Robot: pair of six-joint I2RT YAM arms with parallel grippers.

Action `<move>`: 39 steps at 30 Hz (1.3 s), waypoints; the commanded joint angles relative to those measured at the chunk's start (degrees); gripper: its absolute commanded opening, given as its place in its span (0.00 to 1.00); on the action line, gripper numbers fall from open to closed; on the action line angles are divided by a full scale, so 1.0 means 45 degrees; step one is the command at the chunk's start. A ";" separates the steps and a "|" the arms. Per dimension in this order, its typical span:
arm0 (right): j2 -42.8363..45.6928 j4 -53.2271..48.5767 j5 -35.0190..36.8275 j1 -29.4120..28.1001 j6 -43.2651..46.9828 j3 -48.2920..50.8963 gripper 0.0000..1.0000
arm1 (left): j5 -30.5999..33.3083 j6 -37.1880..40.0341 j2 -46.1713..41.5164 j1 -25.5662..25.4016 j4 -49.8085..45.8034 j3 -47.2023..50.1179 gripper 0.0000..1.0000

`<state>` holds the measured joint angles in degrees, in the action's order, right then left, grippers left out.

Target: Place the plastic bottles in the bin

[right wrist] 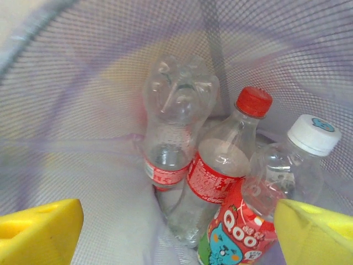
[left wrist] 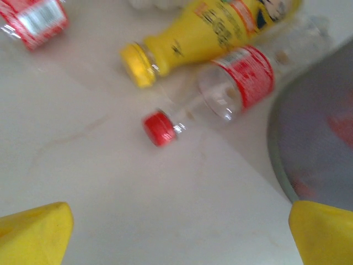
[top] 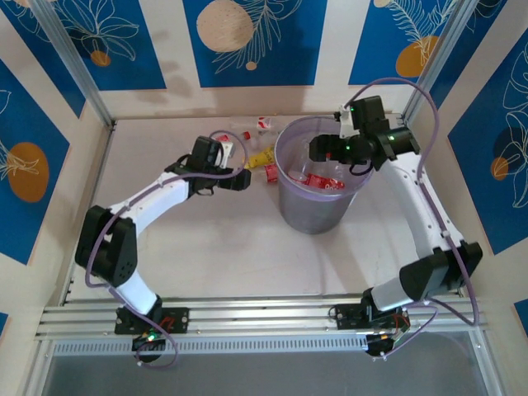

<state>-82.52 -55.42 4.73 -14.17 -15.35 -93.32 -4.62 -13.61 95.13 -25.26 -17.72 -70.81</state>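
Lavender-grey translucent bin (top: pixel 313 216): round, standing upright. Three bottles are seen inside, leaning against its mesh-patterned wall: an upturned clear bottle (right wrist: pixel 177 132), a red-capped bottle (right wrist: pixel 220 165) and a white-capped Qoo bottle (right wrist: pixel 276 187). Just beside the bin, a yellow bottle (left wrist: pixel 204 33) and a red-labelled bottle (left wrist: pixel 231 88) are lying side by side. A third label-wrapped bottle (left wrist: pixel 36 16) is lying apart.

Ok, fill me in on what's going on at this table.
Two robot arms are loading the bin. The right gripper hangs open over the bin, where three bottles lie inside. The left gripper is open above the table, facing a yellow bottle and a red-capped bottle lying beside the bin.
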 commanded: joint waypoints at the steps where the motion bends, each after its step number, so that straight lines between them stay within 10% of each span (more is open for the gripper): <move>1: 0.0949 0.0099 -0.1082 0.0263 -0.0362 0.0392 0.90 | 0.1076 0.0862 0.0899 0.1022 -0.1131 -0.1434 1.00; 24: 0.3352 -0.0850 -0.1718 0.1115 -0.0729 0.1513 0.90 | -0.0156 0.3166 0.7726 0.3791 -0.1354 -0.8088 1.00; 39: 0.3416 -0.0591 -0.1867 0.1380 -0.0716 0.1886 0.90 | 0.0064 0.3524 0.7121 0.3728 -0.3432 -0.7230 0.92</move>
<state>-67.92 -58.19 -2.00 -8.38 -18.13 -85.67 -5.32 1.04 129.82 -8.64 -28.91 -105.16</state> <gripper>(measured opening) 0.899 0.930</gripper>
